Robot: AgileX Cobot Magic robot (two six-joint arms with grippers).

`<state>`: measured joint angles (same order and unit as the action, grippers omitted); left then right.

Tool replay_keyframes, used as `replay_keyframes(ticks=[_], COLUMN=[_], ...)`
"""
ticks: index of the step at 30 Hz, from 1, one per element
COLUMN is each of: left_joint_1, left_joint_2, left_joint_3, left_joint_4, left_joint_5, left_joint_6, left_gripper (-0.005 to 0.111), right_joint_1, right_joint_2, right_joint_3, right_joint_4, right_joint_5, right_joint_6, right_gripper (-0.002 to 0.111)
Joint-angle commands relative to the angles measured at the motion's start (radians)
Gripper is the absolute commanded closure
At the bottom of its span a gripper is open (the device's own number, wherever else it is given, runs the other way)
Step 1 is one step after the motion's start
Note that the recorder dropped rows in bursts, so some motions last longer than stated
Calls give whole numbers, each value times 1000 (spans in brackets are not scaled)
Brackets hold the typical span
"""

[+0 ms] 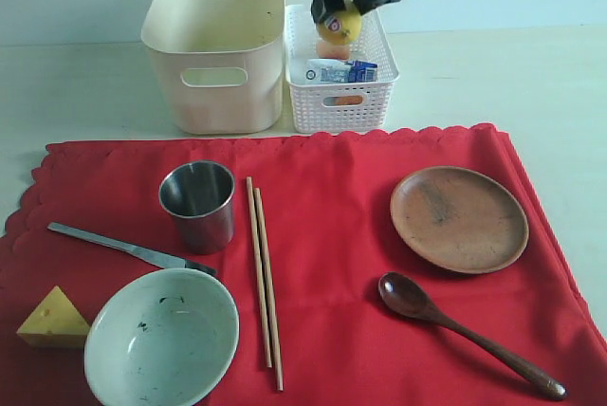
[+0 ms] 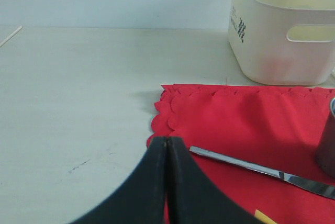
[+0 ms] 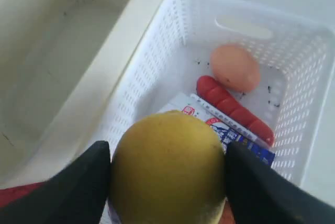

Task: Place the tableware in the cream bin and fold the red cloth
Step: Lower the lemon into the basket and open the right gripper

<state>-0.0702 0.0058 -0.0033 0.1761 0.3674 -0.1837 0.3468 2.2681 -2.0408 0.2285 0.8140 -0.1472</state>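
Note:
The red cloth (image 1: 322, 264) lies spread on the table with the tableware on it: steel cup (image 1: 197, 205), chopsticks (image 1: 265, 278), knife (image 1: 123, 248), speckled bowl (image 1: 161, 337), brown plate (image 1: 459, 217) and wooden spoon (image 1: 465, 330). Behind the cloth stands the cream bin (image 1: 216, 46). My right gripper (image 1: 339, 23) hangs over the white lattice basket (image 1: 340, 69), shut on a yellow lemon (image 3: 167, 169). My left gripper (image 2: 166, 143) is shut and empty, raised by the cloth's scalloped left edge (image 2: 167, 114), near the knife (image 2: 261, 169).
A cheese wedge (image 1: 52, 319) sits on the cloth's front left corner. Inside the basket lie an egg (image 3: 235, 67), a red sausage (image 3: 235, 111) and a milk carton (image 3: 230, 130). Bare table (image 2: 78, 103) extends left of the cloth.

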Motion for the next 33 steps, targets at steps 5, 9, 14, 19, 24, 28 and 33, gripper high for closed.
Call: replay_keyframes(ticks=[5,9,14,19,24,28,33], left_joint_1=[1,1,1,1,1,1,1], left_joint_2=[-6,-6,-6,-6,-6,-6,-6], left_joint_3=[3,3,3,3,3,3,3], left_joint_4=[-9,-9,-9,-9,-9,-9,-9], left_joint_5=[-6,-6,-6,-6,-6,-6,-6], left_joint_6=[-3,-3,-3,-3,-3,-3,-3], left_gripper=[107,107,107,107,107,107,107], right_joint_1=[-3,-3,-3,-3,-3,-3,-3], right_joint_2=[84,104,119,119,92,59,20], right_joint_3=[1,1,1,-1,-1,-1,-1], right_joint_4=[6,11,37,42,42,42,42], right_joint_5=[-28,-28,-28,-18,3,21,56], right_joint_6=[1,1,-1,-1,-1,-1,1], right_gripper=[108,108,94,65,38,31,31])
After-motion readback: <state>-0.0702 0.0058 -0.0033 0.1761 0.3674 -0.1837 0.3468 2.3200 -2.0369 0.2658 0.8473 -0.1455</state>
